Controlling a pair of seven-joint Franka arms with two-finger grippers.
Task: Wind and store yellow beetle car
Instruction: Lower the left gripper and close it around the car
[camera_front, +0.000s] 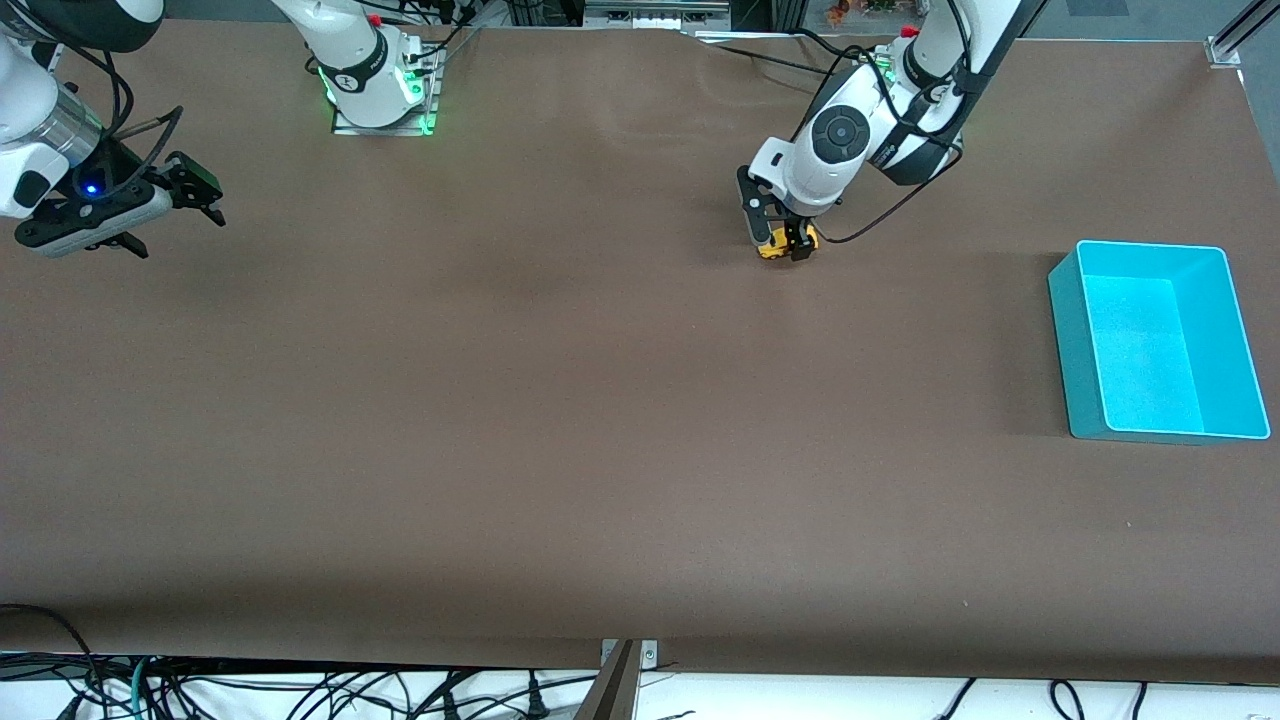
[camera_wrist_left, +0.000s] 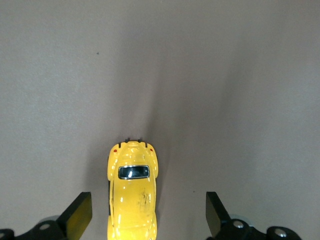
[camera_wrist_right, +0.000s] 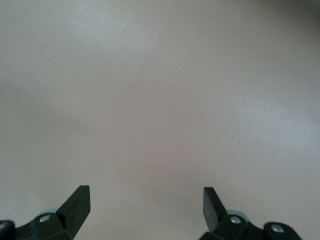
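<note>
The yellow beetle car (camera_wrist_left: 132, 195) stands on the brown table, a small rounded toy with a dark window. In the front view the car (camera_front: 772, 247) shows just under the left arm's hand. My left gripper (camera_wrist_left: 147, 216) is low over it and open, with one finger on each side of the car and a gap to each. The car sits closer to one finger than the other. My right gripper (camera_front: 175, 215) hangs open above the table at the right arm's end, with only bare table between its fingertips (camera_wrist_right: 80, 202).
A teal open bin (camera_front: 1160, 340) stands at the left arm's end of the table, nearer to the front camera than the car. Brown table cloth (camera_front: 560, 420) covers the whole surface. Cables hang along the front edge.
</note>
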